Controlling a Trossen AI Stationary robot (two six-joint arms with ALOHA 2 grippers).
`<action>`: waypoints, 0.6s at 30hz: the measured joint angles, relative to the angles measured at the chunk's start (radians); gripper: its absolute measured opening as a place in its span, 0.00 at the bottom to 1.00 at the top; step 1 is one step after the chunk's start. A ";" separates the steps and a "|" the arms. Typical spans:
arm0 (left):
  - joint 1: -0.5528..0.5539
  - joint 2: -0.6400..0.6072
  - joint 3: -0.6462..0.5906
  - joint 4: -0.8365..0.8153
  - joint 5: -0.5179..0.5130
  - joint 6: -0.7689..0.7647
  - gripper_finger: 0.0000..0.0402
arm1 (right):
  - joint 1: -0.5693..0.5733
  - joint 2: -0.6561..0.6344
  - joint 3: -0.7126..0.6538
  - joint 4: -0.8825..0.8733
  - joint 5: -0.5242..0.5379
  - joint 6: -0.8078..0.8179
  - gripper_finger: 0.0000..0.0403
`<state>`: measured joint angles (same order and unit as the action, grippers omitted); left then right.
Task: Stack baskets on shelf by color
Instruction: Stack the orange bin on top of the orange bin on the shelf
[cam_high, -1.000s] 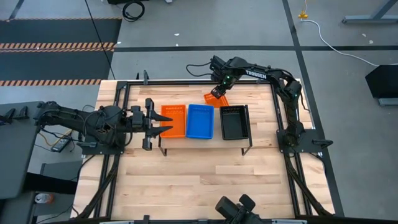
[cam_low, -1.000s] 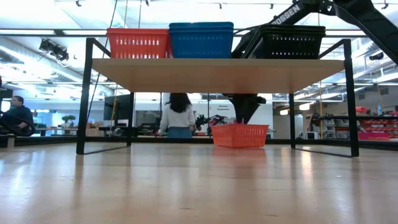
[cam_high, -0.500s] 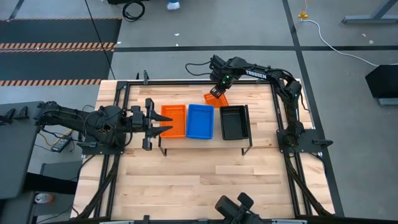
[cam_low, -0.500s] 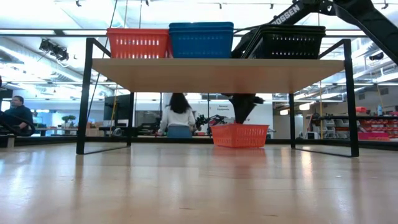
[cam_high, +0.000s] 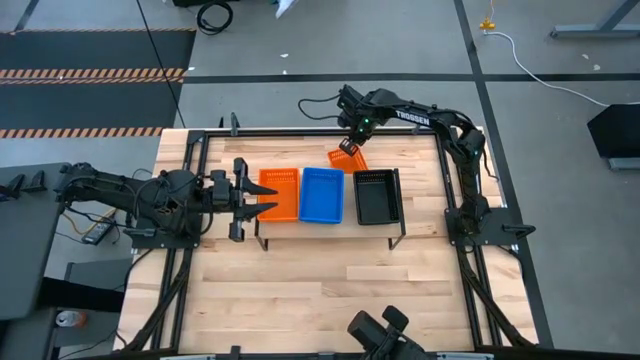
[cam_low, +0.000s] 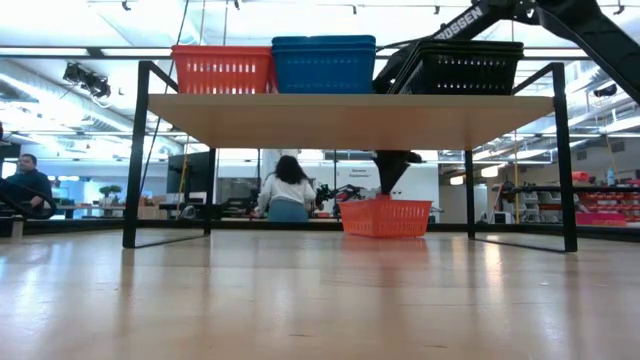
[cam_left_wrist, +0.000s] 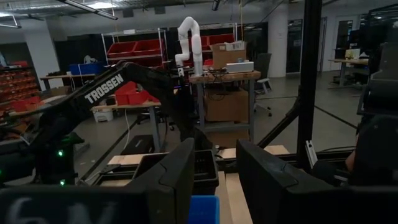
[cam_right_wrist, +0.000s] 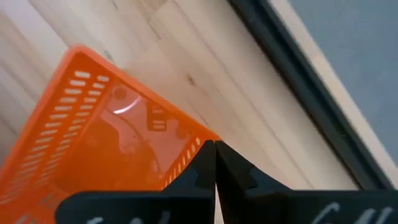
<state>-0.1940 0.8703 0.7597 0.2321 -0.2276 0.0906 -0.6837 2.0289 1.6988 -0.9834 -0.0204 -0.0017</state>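
Note:
The shelf (cam_low: 350, 120) carries an orange basket (cam_high: 280, 193), a blue basket (cam_high: 322, 194) and a black basket (cam_high: 376, 196) side by side. Behind it, a loose orange basket (cam_high: 352, 160) rests by its bottom on the table near the far edge. My right gripper (cam_high: 347, 147) reaches down to this basket's far corner and is shut there. Left of the shelf, my left gripper (cam_high: 243, 198) stands open and level, pointing at the orange basket on the shelf without touching it. My right gripper is at the loose orange basket's perforated wall (cam_right_wrist: 198, 148) close to a corner, with nothing between its two fingers. Both fingers are together at the corner. The fingers come from above, pointing down. The basket's bottom (cam_low: 385, 232) sits on the table.
The shelf's black legs (cam_low: 135, 150) and the table's black rails (cam_high: 300, 131) border the work area. Bare plank tabletop (cam_high: 330, 290) lies on the near side of the shelf. People (cam_low: 285, 190) sit in the room beyond the table.
My right gripper has shut empty by the loose orange basket's corner, staying near the table's far edge. The basket remains on the table.

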 joint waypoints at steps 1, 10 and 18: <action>0.000 0.000 0.000 0.000 0.000 0.000 0.31 | -0.001 0.000 0.014 -0.007 -0.001 -0.001 0.01; 0.000 0.000 0.000 0.000 0.000 0.000 0.31 | 0.009 -0.002 0.005 -0.051 -0.083 0.047 0.09; 0.000 0.000 0.000 0.000 0.000 0.000 0.31 | 0.010 -0.002 -0.092 0.001 -0.110 0.051 0.39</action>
<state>-0.1940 0.8703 0.7597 0.2322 -0.2276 0.0909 -0.6735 2.0270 1.6064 -0.9820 -0.1308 0.0494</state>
